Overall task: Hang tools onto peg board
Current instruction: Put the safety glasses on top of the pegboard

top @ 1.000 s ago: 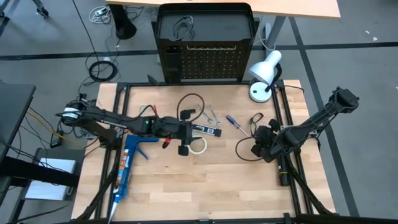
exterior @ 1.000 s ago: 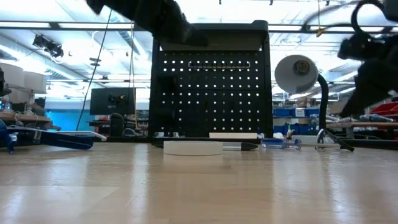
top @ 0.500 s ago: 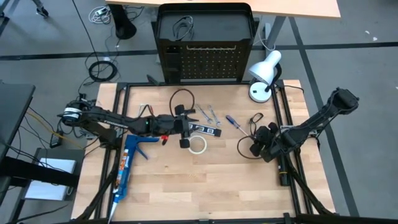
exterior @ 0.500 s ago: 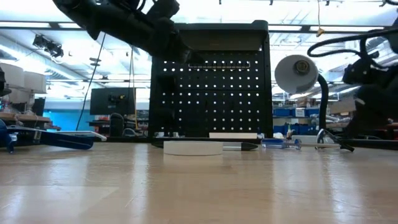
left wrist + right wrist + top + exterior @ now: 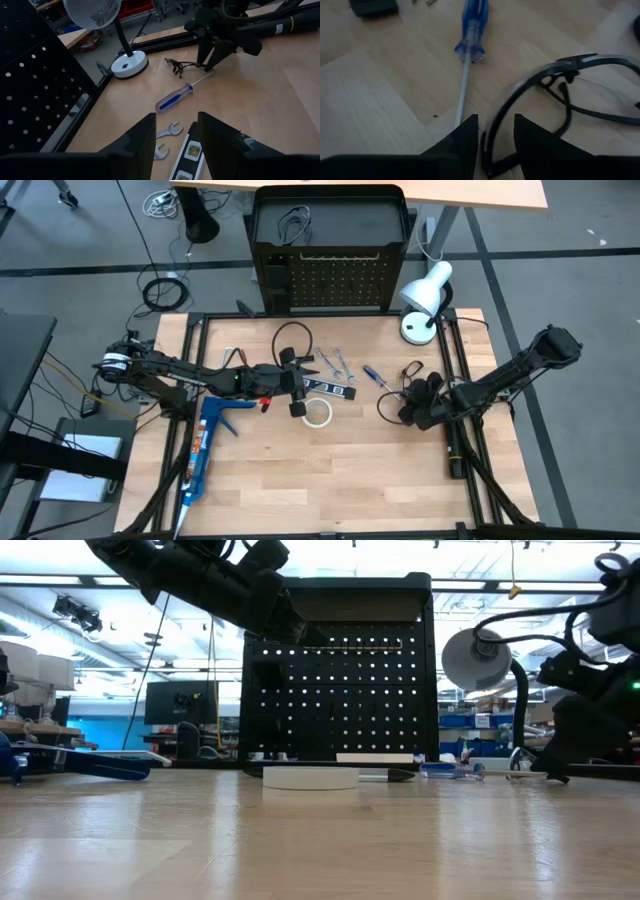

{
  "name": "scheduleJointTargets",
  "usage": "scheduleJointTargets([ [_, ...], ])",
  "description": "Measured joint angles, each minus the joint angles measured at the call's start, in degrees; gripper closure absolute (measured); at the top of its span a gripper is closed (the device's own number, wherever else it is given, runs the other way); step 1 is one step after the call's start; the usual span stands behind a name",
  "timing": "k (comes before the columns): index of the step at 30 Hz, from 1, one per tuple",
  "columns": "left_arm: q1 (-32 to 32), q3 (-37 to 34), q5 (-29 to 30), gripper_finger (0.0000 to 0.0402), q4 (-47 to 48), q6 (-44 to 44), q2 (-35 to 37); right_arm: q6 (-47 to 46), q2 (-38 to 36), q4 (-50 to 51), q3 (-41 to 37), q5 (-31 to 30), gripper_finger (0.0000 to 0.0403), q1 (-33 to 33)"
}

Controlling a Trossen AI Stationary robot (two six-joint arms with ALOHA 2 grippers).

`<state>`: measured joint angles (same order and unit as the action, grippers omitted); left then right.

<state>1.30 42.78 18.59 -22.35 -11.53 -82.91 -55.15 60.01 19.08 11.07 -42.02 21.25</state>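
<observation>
The peg board (image 5: 330, 250) stands upright at the far edge of the table (image 5: 320, 480), behind all the tools. A blue caulk gun (image 5: 203, 445) lies on the left side of the table. The left gripper (image 5: 296, 383) reaches to the middle of the table, and a black wire loop (image 5: 290, 340) shows at it; the pictures do not show for sure if it grips the loop. Its fingers (image 5: 142, 145) stand a little apart. Just beside it lies a white tape ring (image 5: 318, 414), and a black strip (image 5: 332, 388) with white marks lies under the gripper's tip. Two silver wrenches (image 5: 334, 361) lie next, nearer the board. Right of them lies the screwdriver (image 5: 376, 377) with the blue handle. The right gripper (image 5: 418, 408) is low by the table, near the tip of the screwdriver. The black frame of a pair of glasses runs between its fingers (image 5: 460, 142), but it is not clear if they pinch it. A white lamp (image 5: 425, 300) stands at the far right corner.
</observation>
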Motion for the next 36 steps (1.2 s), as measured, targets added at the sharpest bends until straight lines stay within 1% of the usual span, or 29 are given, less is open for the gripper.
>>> scheduleJointTargets([
  [8,-0.1,0.0,0.0,0.025,0.0,0.0,0.0,3.0,0.0,-1.7,0.0,4.8,0.0372,-3.4],
  [12,-0.1,0.0,0.0,0.025,0.0,0.2,0.0,6.0,0.0,-4.5,0.9,8.4,0.0375,-4.1],
  [16,-0.1,0.0,1.2,0.025,0.1,0.2,0.0,10.1,0.0,-3.6,4.4,9.2,0.037,-4.5],
  [19,-0.2,0.0,2.3,0.025,0.5,0.2,0.0,14.8,0.0,-1.5,8.6,9.1,0.0362,-5.3],
  [22,-0.2,0.0,3.0,0.025,1.1,0.2,0.0,20.6,0.0,-0.7,14.1,9.1,0.0364,-6.1],
  [25,-0.2,0.0,3.0,0.025,1.1,0.3,0.0,29.8,0.0,-1.4,21.2,9.2,0.0369,-6.1],
  [29,-0.2,0.0,3.0,0.025,1.1,0.3,0.0,43.4,0.0,-1.5,31.5,9.2,0.0365,-6.4],
  [34,-0.2,0.0,3.0,0.025,-0.8,1.8,0.0,57.5,0.0,-3.3,41.9,9.2,0.0363,-9.5],
  [36,-0.2,0.1,3.0,0.025,-1.6,1.9,0.0,62.2,0.0,-4.7,44.8,10.7,0.0364,-11.6],
])
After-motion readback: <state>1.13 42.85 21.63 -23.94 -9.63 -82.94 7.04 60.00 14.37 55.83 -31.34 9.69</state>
